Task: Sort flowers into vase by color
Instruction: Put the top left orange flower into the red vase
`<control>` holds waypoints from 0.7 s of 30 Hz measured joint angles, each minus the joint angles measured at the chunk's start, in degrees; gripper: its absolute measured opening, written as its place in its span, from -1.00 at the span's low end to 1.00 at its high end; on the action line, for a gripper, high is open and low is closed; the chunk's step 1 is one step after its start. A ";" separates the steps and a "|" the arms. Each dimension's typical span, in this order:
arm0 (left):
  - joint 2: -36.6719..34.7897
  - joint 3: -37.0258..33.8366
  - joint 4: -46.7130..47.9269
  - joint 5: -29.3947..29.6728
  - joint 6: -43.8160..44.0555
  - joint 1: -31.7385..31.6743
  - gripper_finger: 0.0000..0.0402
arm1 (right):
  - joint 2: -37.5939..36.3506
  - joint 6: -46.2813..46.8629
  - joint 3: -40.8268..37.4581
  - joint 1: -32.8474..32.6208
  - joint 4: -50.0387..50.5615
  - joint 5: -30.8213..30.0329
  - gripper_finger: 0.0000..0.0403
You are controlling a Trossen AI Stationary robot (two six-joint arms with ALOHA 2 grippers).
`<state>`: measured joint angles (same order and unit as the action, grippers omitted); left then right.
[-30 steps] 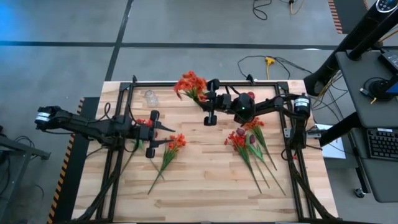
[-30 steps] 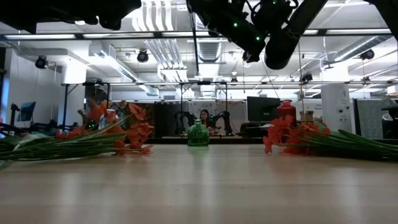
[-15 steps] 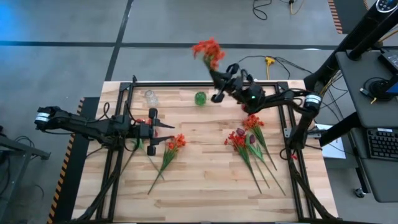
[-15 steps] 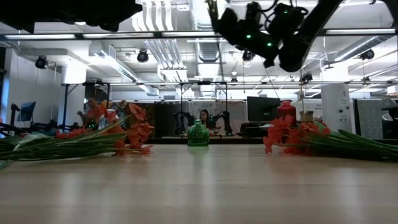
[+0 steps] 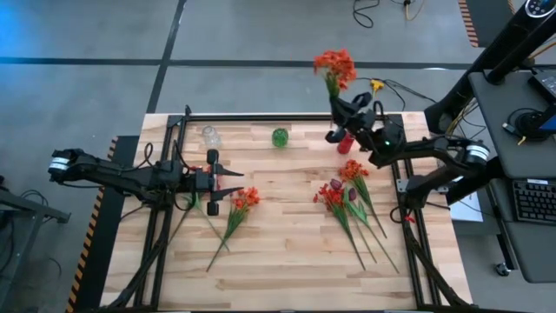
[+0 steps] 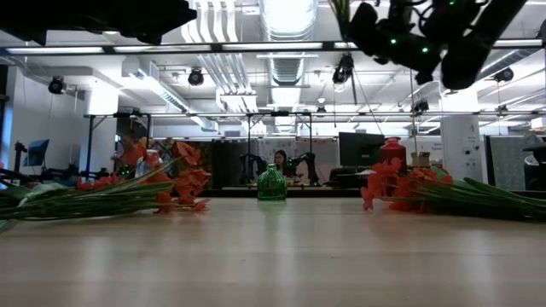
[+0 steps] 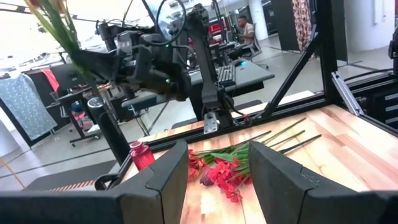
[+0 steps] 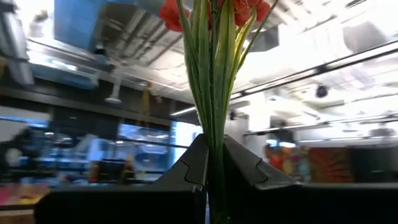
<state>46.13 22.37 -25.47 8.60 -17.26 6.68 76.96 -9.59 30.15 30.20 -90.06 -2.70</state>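
Now the right gripper [image 5: 334, 94] clamps an orange bunch [image 5: 334, 63] upright.
Left gripper [image 5: 228, 183] hangs parted and empty, beside orange flowers [image 5: 246, 199] lying at the table's [image 5: 287, 261] left.

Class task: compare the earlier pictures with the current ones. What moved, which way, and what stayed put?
The right gripper, shut on an orange clustered flower bunch, swung it rightward past the table's far edge, uncovering the green glass vase. The left gripper, the flowers lying on the wooden table and the vases stayed put.
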 joint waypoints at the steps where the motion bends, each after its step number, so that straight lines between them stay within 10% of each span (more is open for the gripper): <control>1: 0.02 0.00 -0.02 0.00 0.00 -0.02 -0.25 | -0.75 -0.76 -0.69 0.21 -0.06 -1.17 -0.89; 11: 0.11 0.00 -0.24 1.07 1.96 -0.02 -0.25 | -3.70 2.45 -4.34 1.35 2.42 -11.28 -0.89; 21: 0.11 0.00 -0.62 16.02 5.33 -0.04 -0.25 | -8.23 2.59 -6.71 1.63 5.25 -16.78 -0.89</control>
<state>46.24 22.37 -26.09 24.62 -11.92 6.63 68.73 -7.00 23.44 31.83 -84.81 -19.49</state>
